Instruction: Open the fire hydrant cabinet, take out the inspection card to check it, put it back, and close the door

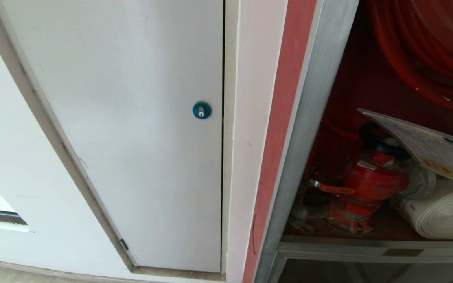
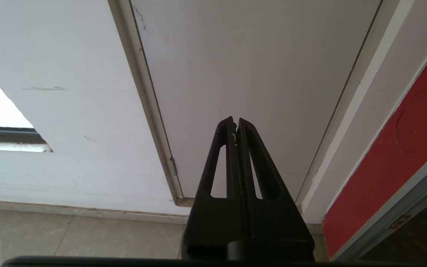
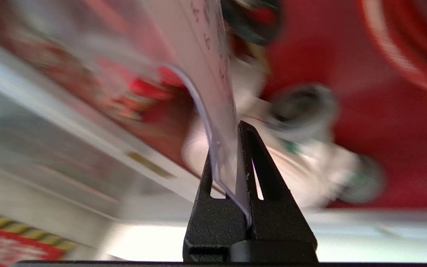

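The fire hydrant cabinet stands open on the right of the head view, silver-framed and red inside. In front of its opening the inspection card hangs tilted, printed face up, above the red valve. In the right wrist view my right gripper is shut on the card, which sits in a clear sleeve and sticks out past the fingertips. The gripper itself lies outside the head view. My left gripper is shut on nothing, low before the white panel. The door is out of view.
A white rolled hose lies beside the valve, and the red hose reel fills the cabinet's upper part. Left of the cabinet is a white panel with a round blue lock. Tiled floor shows below the wall.
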